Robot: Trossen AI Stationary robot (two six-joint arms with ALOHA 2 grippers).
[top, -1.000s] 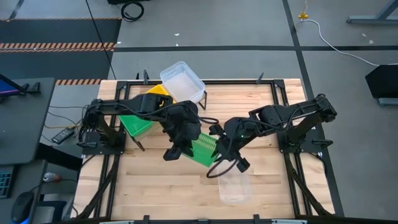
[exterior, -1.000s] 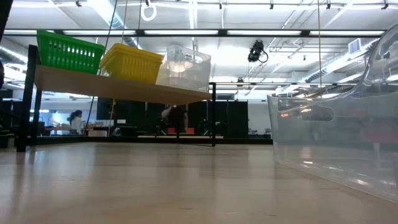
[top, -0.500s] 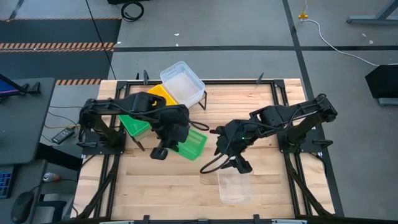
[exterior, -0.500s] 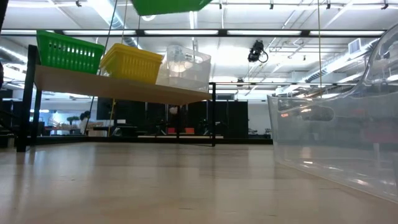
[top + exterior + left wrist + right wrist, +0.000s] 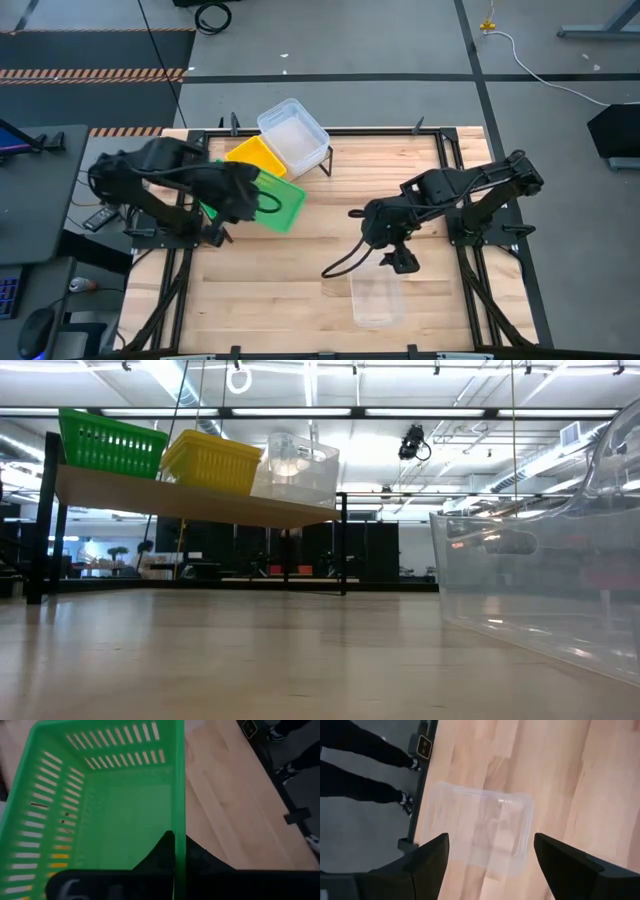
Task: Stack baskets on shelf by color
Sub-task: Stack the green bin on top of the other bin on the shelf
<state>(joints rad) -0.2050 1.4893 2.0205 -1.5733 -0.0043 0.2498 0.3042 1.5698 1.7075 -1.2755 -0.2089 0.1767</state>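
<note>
Above shelf [image 5: 225, 160] | left tool [image 5: 243, 195] grips green basket [image 5: 272, 203] rim | right tool [image 5: 392, 250] wide

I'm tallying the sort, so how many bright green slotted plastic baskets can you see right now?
2. One bright green slotted plastic basket sits on the slanted plywood shelf; the other green basket is held by the left gripper beside the shelf. More may be nested underneath, hidden.

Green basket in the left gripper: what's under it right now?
The held green basket hangs over the shelf's green stack and partly over the yellow basket. Most of that green stack is covered; the left gripper pinches the basket's wall.
</note>
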